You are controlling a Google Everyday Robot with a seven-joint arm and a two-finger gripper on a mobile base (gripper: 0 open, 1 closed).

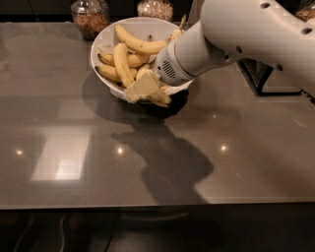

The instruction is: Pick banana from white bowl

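The white bowl stands at the back middle of the dark counter and holds several yellow bananas. My gripper reaches down into the front right part of the bowl from the upper right. Its pale tip lies over the bananas at the near rim. A short yellow banana with a dark tip shows just above and to the right of the gripper, touching it. The white arm hides the right side of the bowl.
Two glass jars stand behind the bowl at the back edge. A black appliance stands at the right, partly behind the arm. The counter's front edge runs across the bottom.
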